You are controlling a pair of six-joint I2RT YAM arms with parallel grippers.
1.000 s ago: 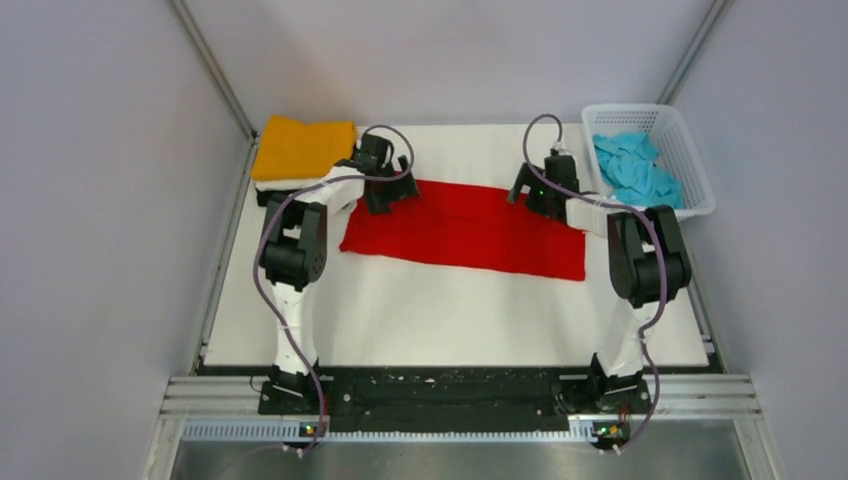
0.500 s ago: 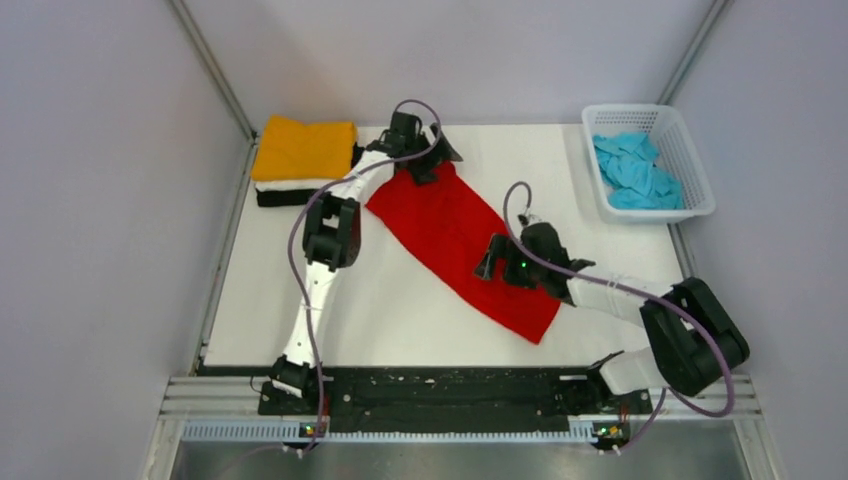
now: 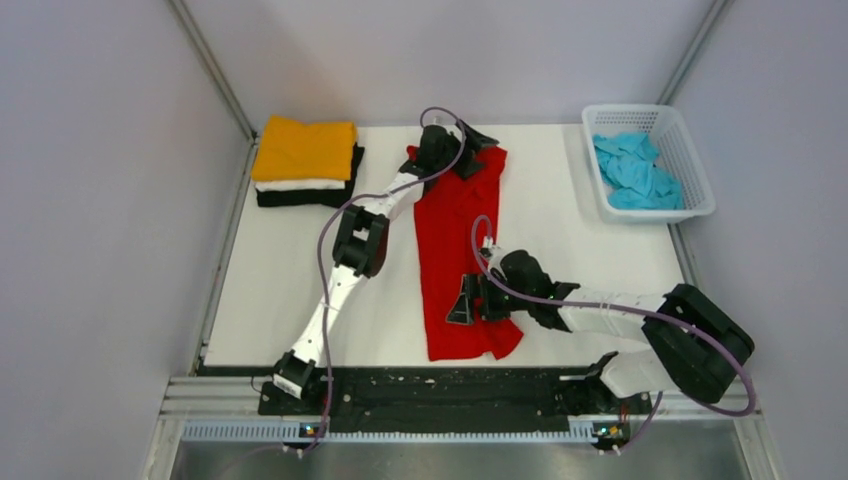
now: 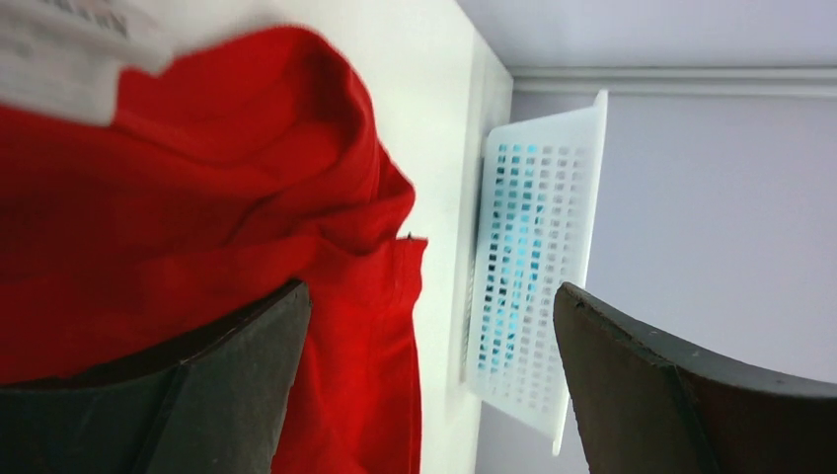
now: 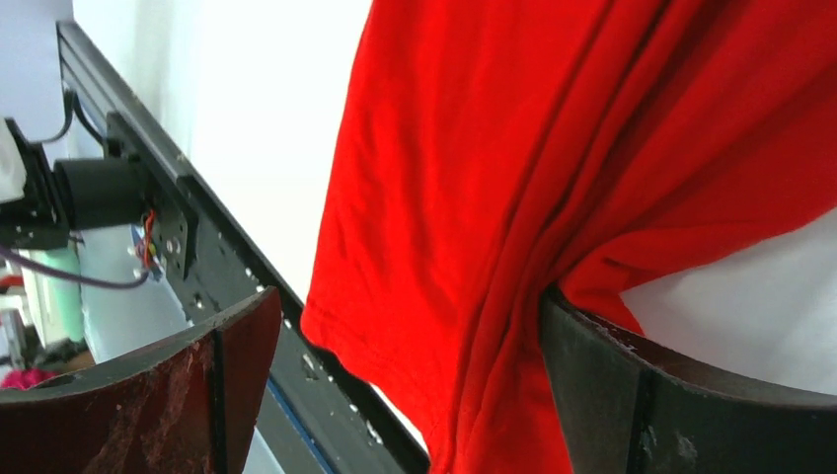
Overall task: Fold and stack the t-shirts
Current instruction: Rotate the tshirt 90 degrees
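Swung a quarter turn since a second ago, the red t-shirt [image 3: 455, 250] now lies on the table [image 3: 280, 290] with its long axis running from the right tool [image 3: 470, 300] at its near end to the left tool [image 3: 468, 155] at its far end; both tools stand wide, cloth bunched against one finger of each but nothing pinched; the next fold probably carries one end over the other, each arm nearest its own end; the folded stack [image 3: 305, 160] sits left of the left tool
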